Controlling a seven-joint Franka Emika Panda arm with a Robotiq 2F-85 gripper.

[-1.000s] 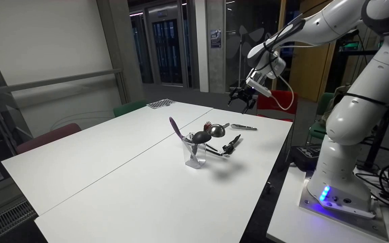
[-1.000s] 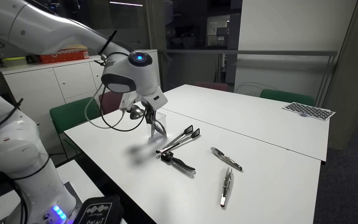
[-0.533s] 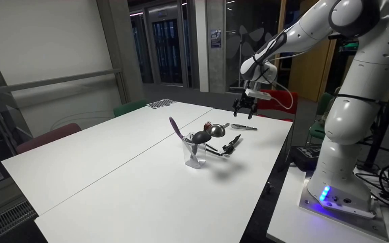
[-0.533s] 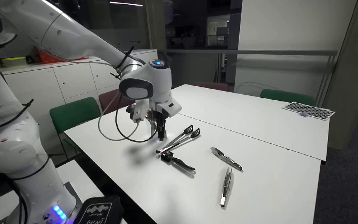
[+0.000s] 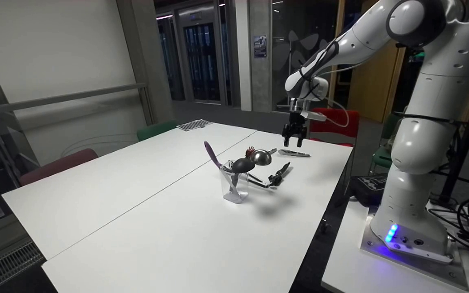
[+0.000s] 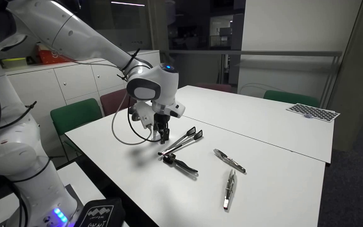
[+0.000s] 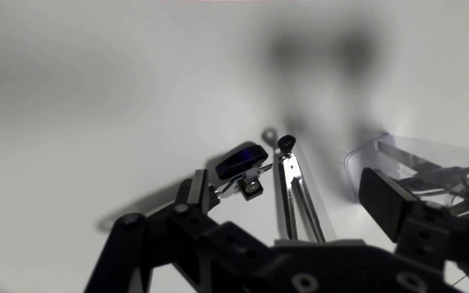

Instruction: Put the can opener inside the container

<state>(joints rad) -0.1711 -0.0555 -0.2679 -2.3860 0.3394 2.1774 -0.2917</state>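
The can opener (image 6: 169, 159), black with a long handle, lies on the white table in both exterior views. In the wrist view its dark knob and metal cutter (image 7: 242, 162) show between the fingers, near the left one, which hides part of the handle. My gripper (image 5: 293, 143) points down above the table, open, with nothing held; the wrist view shows a wide gap between the fingertips (image 7: 198, 187). The container (image 5: 235, 197) is a clear upright vessel holding several utensils, among them a purple-handled one and a black ladle. In an exterior view the gripper (image 6: 164, 139) partly hides it.
Tongs with slotted black ends (image 6: 184, 142) lie right beside the can opener. Two silver tongs (image 6: 230, 161) rest farther along the table. A metal ladle (image 5: 260, 157) leans out over the container's side. A checkered board (image 6: 313, 112) lies at the far table edge.
The arm has swung the gripper from a slanted pose to pointing nearly straight down and lowered it toward the table. It has stayed open. The objects on the table have not moved.
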